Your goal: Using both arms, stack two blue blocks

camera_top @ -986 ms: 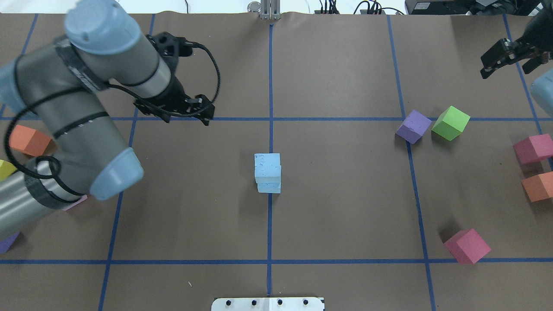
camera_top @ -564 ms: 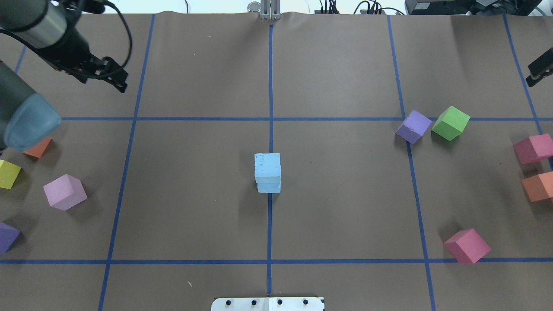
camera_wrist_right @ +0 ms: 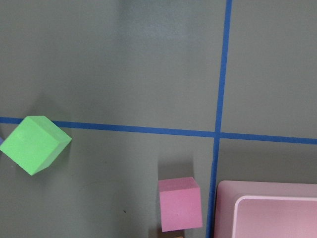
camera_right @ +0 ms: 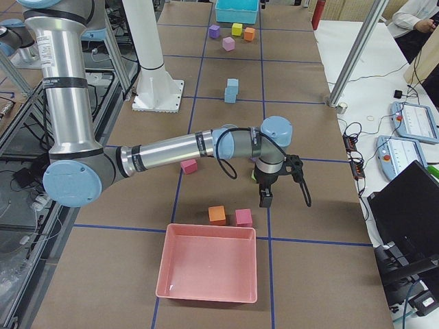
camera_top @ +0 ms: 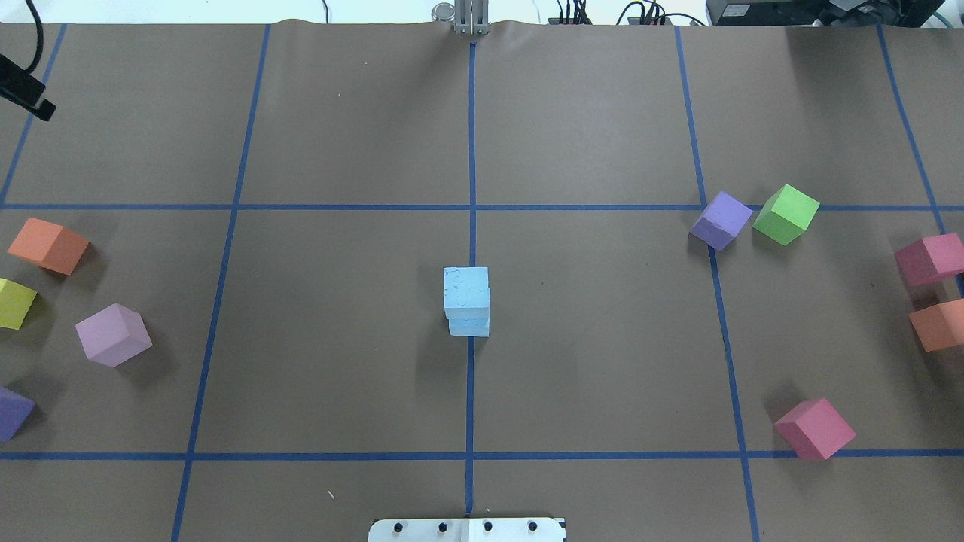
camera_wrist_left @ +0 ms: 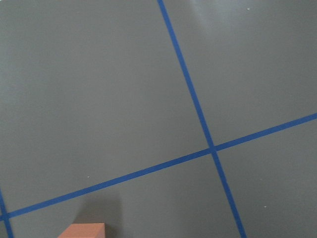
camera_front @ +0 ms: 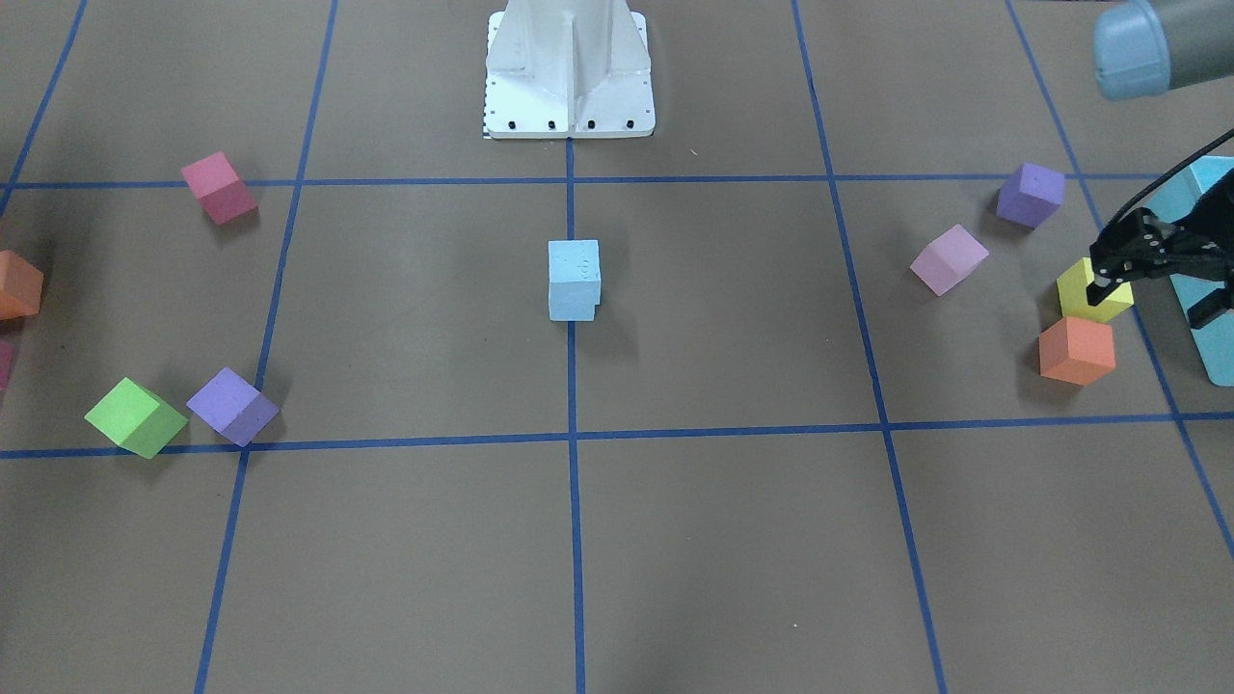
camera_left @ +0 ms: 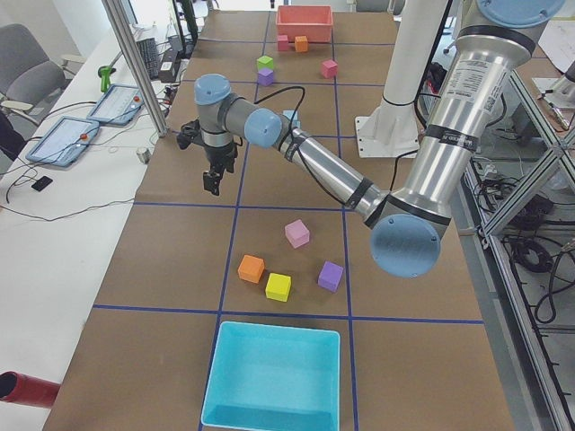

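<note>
Blue blocks (camera_top: 467,301): stacked one on the other at table centre, astride the middle tape line, a little way out from the white base (camera_top: 467,529). Upper one pitted on top, set slightly askew of the lower; touched by neither arm. Right side, nearer the base: pink cube (camera_top: 815,427), alone. Left side, about level with the stack: lilac cube (camera_top: 113,335), yellow cube (camera_top: 15,302), orange cube (camera_top: 49,246), loosely grouped, none touching. Farther out on the right: purple cube (camera_top: 721,220) and green cube (camera_top: 785,214), just beside each other at a tape crossing. Farthest out, over the far row of squares, the two grippers. Left gripper (camera_front: 1152,301): hanging above the paper, pointing down, jaws spread wide, nothing between them, nothing touched. Overlaps the yellow cube in the front view, but well apart from it as seen from the table's end. Right gripper (camera_right: 265,199): seen only from the table's other end, pointing down above the paper close to the green cube. Cannot tell how far the jaws stand apart, but nothing is held.
</note>
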You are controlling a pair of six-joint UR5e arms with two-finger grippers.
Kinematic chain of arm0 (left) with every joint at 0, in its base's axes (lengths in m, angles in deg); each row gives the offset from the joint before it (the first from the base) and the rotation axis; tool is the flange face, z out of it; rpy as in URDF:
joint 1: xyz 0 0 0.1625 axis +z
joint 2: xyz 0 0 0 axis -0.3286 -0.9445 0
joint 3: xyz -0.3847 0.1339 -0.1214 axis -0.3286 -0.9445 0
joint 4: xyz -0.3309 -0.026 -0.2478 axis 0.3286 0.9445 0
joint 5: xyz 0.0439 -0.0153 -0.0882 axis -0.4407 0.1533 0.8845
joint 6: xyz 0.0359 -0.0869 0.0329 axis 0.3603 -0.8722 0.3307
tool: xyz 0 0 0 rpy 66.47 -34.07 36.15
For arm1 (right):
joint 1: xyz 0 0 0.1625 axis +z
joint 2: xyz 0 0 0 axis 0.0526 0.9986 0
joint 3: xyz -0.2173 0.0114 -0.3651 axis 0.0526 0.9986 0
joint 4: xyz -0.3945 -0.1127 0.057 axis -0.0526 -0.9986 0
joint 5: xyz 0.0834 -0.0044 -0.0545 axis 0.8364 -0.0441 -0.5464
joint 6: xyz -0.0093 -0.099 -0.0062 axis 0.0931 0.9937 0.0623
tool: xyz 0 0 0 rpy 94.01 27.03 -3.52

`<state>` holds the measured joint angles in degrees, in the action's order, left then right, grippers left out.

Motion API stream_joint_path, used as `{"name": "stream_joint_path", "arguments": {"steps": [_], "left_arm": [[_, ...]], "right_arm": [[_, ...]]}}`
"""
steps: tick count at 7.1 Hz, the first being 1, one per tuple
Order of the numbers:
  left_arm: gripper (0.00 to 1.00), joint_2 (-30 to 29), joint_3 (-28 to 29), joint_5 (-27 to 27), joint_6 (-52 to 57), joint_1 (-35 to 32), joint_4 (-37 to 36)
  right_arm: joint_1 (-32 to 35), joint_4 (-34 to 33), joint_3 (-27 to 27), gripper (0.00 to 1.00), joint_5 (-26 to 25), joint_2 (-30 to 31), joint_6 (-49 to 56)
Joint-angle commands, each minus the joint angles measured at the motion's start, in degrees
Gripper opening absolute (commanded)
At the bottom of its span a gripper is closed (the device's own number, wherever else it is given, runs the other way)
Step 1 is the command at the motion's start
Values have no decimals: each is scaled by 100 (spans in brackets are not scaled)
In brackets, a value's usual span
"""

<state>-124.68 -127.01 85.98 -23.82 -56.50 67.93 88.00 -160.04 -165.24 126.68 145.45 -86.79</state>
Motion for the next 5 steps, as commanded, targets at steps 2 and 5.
{"name": "stream_joint_path", "arguments": {"steps": [2,5], "left_arm": [[98,489,623,335,1226,-736,86],[98,692,1169,335,1872,-992,173]], "right_arm": [[88,1281,680,100,140,270,26],[307,1308,645,100,326,296,61]]}}
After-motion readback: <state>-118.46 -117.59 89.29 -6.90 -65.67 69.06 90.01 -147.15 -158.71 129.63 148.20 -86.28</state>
